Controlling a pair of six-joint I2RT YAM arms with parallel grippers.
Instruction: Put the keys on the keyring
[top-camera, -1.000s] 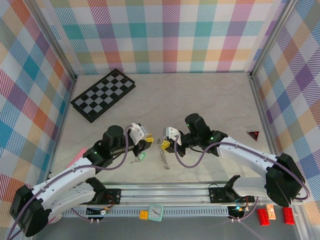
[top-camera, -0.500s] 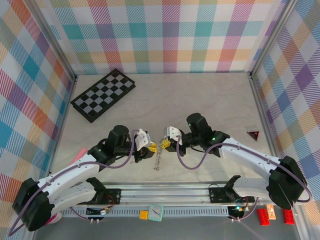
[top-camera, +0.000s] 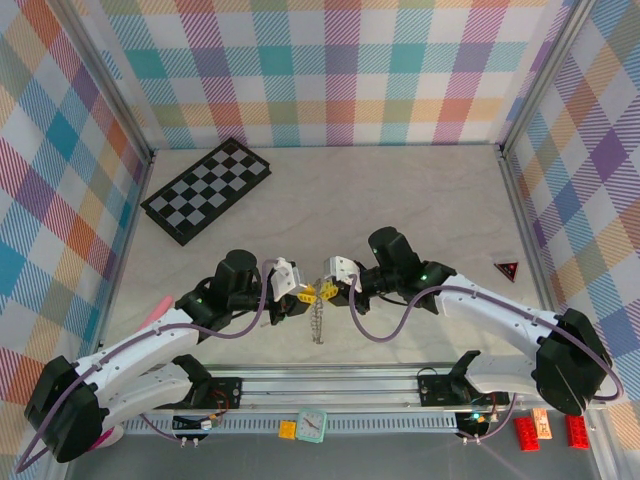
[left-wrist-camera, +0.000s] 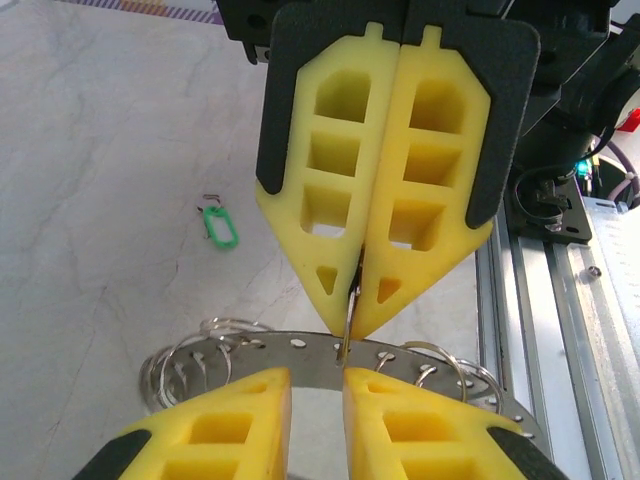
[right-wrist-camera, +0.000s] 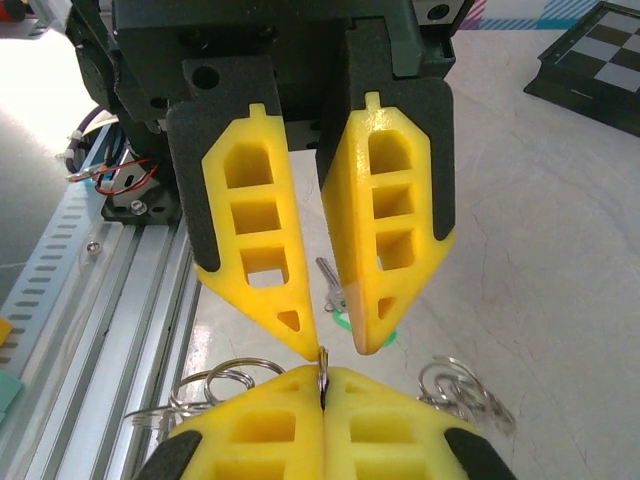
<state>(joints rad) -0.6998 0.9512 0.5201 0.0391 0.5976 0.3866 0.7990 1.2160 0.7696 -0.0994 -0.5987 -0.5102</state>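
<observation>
The large grey metal keyring (top-camera: 318, 322), a holed band carrying small wire loops, hangs over the middle of the table's (top-camera: 400, 200) near edge. Its rim is pinched between the fully closed yellow fingers of the right gripper (top-camera: 326, 291). The left gripper (top-camera: 304, 294) faces it, its fingertips a narrow gap apart by the band; whether they touch it is unclear. A silver key (left-wrist-camera: 220, 224) with a mint-green tag lies on the table.

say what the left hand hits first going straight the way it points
Most likely the keyring, lying just ahead of the left hand; right behind it, the shut right hand.
</observation>
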